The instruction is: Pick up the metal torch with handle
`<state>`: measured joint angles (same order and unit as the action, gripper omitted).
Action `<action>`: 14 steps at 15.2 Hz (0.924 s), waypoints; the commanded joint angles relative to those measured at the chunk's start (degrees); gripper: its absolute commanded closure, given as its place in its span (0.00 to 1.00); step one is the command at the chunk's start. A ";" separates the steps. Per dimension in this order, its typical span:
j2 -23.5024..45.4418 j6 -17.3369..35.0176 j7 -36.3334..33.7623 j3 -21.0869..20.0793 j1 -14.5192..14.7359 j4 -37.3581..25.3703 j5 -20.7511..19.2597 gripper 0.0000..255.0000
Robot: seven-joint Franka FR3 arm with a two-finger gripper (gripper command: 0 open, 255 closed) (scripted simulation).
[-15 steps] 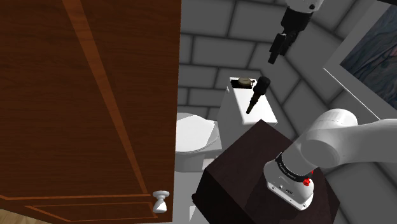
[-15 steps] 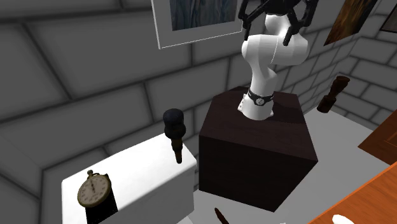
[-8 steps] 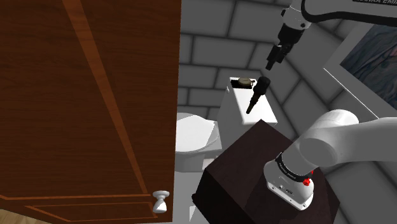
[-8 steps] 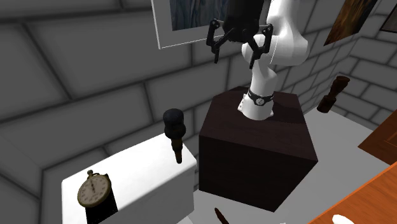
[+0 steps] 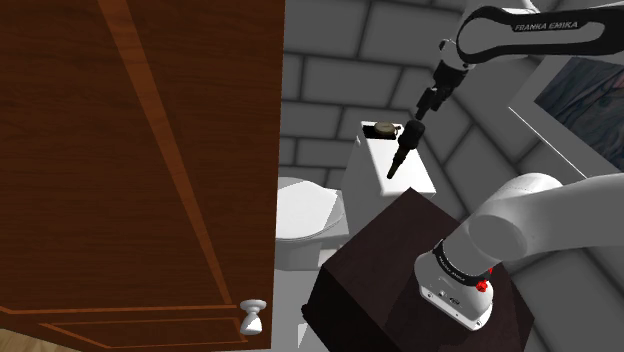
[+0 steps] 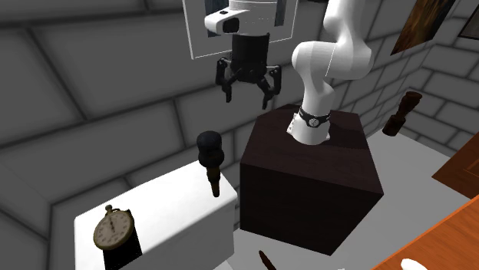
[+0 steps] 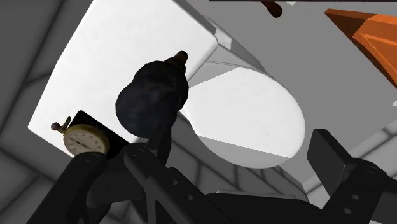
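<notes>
My gripper [image 6: 247, 97] has dropped from up high to above the torch [image 6: 210, 157], jaws spread, nothing held. Roughly lined up; final descent and close remain.

Dark torch [image 6: 209, 156], head up, on tank [image 6: 175, 205]

One torch [image 6: 211, 162], one stopwatch [image 6: 113, 228], one toilet [image 5: 300, 210], seemingly three framed pictures [image 5: 590, 95].

The door [image 5: 140, 170] is shiny brown wood. The torch [image 6: 209, 147] looks dull, dark and rough. The tank [image 6: 180, 203] is smooth white.
</notes>
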<state>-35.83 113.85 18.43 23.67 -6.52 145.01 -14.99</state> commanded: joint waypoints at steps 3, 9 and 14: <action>6.48 7.50 3.55 5.51 -0.09 -0.31 0.10 0.00; 18.38 18.18 11.15 14.36 1.93 -2.57 4.85 0.00; 21.34 22.69 12.55 15.69 2.67 -0.72 6.33 0.00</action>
<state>-15.24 135.49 30.43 38.89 -3.99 143.96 -9.04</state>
